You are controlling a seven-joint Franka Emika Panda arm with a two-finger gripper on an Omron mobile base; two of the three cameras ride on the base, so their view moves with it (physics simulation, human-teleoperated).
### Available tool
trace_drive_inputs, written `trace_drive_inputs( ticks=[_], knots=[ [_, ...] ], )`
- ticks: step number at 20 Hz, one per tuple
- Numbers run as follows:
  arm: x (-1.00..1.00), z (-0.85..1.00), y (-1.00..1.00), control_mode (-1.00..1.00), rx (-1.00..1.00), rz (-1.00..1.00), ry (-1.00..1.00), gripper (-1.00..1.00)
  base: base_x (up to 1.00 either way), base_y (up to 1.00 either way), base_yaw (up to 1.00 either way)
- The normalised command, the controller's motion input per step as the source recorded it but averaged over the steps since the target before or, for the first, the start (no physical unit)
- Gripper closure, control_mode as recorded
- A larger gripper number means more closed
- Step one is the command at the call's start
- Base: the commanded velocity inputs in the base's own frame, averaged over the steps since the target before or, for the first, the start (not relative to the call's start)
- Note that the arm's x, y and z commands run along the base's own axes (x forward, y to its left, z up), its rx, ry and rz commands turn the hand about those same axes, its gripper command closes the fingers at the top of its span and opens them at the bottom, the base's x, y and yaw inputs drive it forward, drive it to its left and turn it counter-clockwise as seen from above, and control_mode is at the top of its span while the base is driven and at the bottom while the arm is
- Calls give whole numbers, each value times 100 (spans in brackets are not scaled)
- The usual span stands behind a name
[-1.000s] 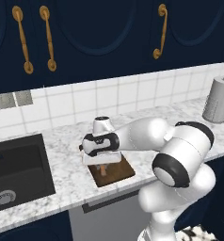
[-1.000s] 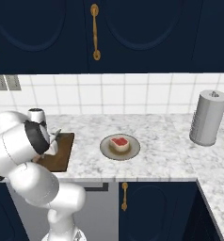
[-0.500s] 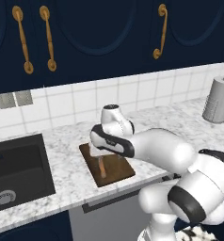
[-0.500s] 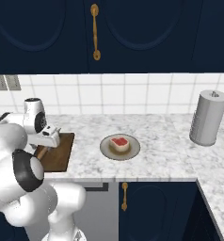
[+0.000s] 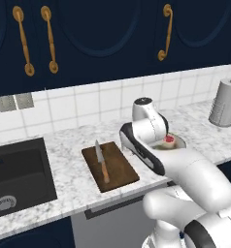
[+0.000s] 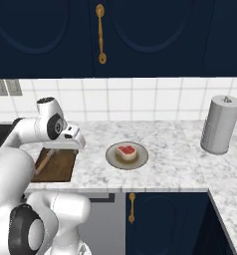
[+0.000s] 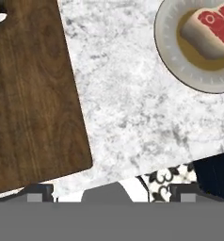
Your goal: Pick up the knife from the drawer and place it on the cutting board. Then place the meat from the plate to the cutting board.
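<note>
The knife [image 5: 102, 162], with its wooden handle and silver blade, lies loose along the dark brown cutting board [image 5: 118, 170]; its handle [image 6: 46, 160] also shows in the right base view. My gripper [image 7: 111, 193] hangs open and empty over the marble between the board [image 7: 34, 103] and the plate [image 7: 168, 47]. In the right base view the gripper [image 6: 64, 145] is at the board's right edge [image 6: 58, 169]. The meat [image 7: 210, 29], red with a pale rim, rests on the round beige plate [image 6: 112, 158]. The drawer is out of view.
A grey paper towel roll [image 5: 224, 102] stands at the counter's far right. A dark sink [image 5: 15, 167] lies left of the board. Navy wall cupboards with gold handles [image 5: 49, 41] hang above, and a navy door [image 6: 160, 219] sits under the counter.
The gripper went from shut on the knife to open, leaving it on the board. The hand then lifted and swung right, off the board toward the plate.
</note>
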Motion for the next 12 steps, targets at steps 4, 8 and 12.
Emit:
trace_drive_inputs(
  ticks=[4,8,12],
  knots=[
    [6,32,-100,-100,-19,0,0,-100,0,0,0],
    [33,43,-100,-100,-3,-7,0,-100,0,0,0],
    [73,0,-100,-100,12,-6,2,-100,0,0,0]
  ],
)
